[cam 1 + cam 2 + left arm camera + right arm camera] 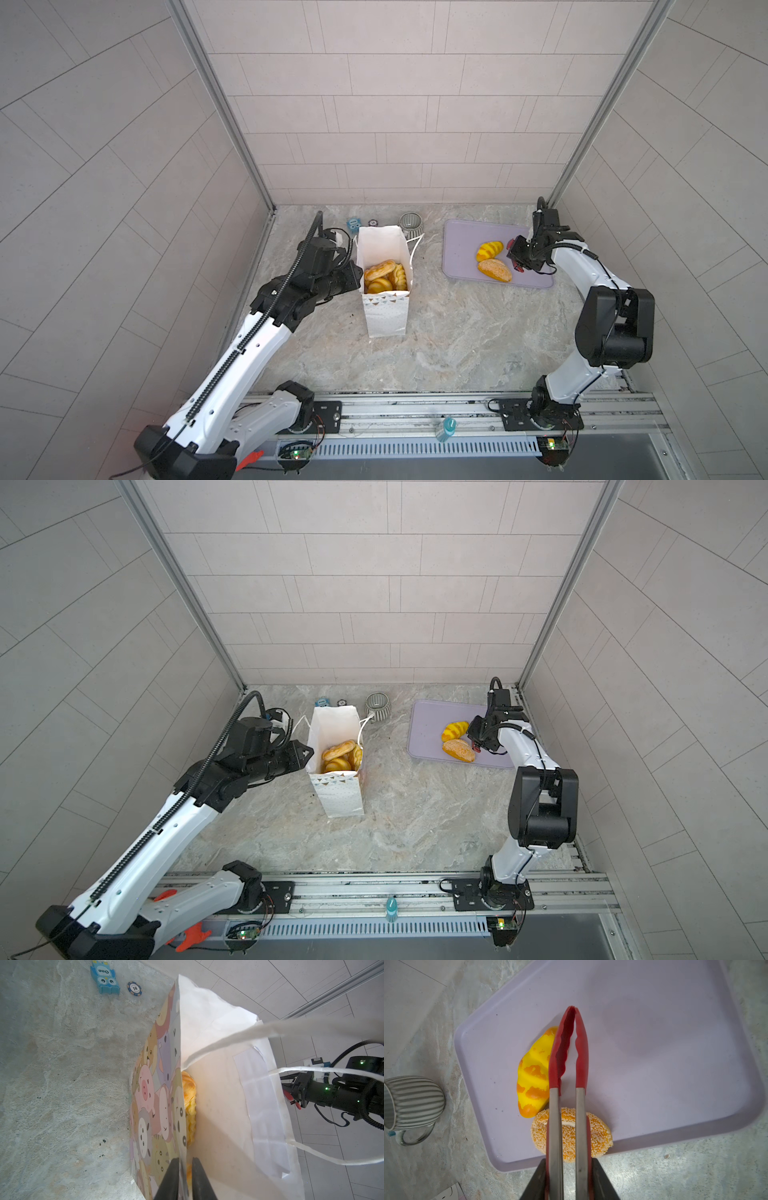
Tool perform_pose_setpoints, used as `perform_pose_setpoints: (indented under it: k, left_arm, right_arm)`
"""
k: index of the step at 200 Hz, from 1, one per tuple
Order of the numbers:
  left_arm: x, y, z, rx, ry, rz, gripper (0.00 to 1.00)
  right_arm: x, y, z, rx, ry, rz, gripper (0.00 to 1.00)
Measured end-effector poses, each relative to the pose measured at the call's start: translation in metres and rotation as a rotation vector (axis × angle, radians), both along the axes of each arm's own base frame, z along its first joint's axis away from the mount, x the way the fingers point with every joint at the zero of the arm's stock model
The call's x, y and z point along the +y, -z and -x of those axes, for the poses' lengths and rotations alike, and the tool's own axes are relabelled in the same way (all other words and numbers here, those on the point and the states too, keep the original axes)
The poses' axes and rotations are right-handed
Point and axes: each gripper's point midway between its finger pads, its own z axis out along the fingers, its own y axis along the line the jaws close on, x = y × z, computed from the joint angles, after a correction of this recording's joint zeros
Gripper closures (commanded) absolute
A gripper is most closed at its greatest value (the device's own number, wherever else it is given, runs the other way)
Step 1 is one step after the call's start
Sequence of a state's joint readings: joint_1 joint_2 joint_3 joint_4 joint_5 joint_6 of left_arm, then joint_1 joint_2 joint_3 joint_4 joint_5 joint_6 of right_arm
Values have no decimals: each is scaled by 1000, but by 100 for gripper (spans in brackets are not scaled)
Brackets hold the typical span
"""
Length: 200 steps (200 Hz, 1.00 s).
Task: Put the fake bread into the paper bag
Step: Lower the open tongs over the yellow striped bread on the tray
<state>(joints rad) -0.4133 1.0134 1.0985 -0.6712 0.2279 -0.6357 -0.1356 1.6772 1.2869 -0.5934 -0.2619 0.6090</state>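
The paper bag (384, 320) (338, 796) stands upright and open left of centre. Several fake breads (384, 274) (340, 754) (190, 1093) lie inside it. My left gripper (185, 1160) (355, 274) (306, 754) is shut on the bag's left wall (149, 1095) at the rim. On the lilac tray (461, 237) (654, 1043) lie a yellow striped bread (489, 250) (533, 1076) and a sesame bun (494, 269) (600, 1136). My right gripper (569, 1160) (524, 257) is shut on red-tipped tongs (580, 1053). Their tips meet with nothing between them, just beside the striped bread.
A striped mug (410, 222) (411, 1103) stands behind the bag, between it and the tray. A blue owl block (105, 978) and a poker chip (134, 989) lie at the back wall. Tiled walls close in both sides.
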Motion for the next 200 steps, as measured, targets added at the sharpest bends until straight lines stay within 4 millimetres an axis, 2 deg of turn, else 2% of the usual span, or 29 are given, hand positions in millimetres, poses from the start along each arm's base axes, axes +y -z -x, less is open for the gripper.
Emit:
perform_pose_setpoints:
  k: [36,80,145,200]
  left_arm:
    - [0,2,-1,1,0,0,82]
    - [-1,2,-1,1,0,1,81]
    - [-1,2,-1,3,1,1,82]
    - [0,4,-1,6,0,0,81]
  right_arm:
    - [2,17,-1,45,-7,-16,71]
    - [8,17,-5,45,-24,-24,72]
    - [43,5,-29,6,-109,-23,73]
    - [66,4,-41,6,-161,-21,73]
